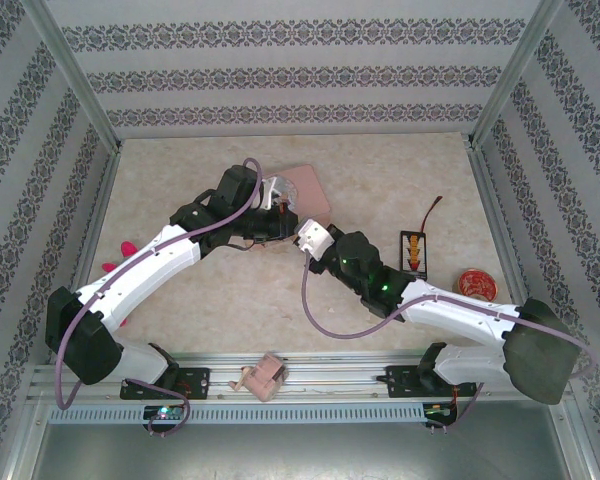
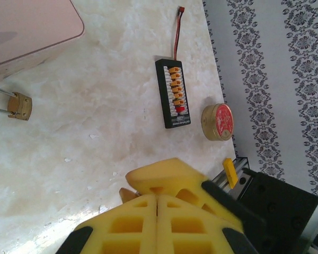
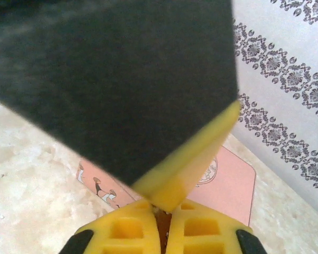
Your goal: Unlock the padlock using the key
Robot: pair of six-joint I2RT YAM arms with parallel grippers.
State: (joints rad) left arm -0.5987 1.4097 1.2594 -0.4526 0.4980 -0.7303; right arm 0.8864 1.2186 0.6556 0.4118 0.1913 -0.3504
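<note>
Padlock (image 2: pixel 18 106) lying on desk (image 2: pixel 95 148), just beside pink tin (image 2: pixel 26 32), shackle pointing at left edge of left wrist view. Left gripper (image 2: pixel 158 203) fingers clenched pad to pad, high over desk, near padlock but apart from it. Right gripper (image 3: pixel 161 209) fingers clenched too, thin dark sliver in the seam; cannot tell if that is the key. In top view, both grippers meeting tip to tip mid-desk, just in front of pink tin. Black connector board (image 2: pixel 173 92) and round red-lidded tin (image 2: pixel 218 121) by the right wall, well apart from padlock.
</note>
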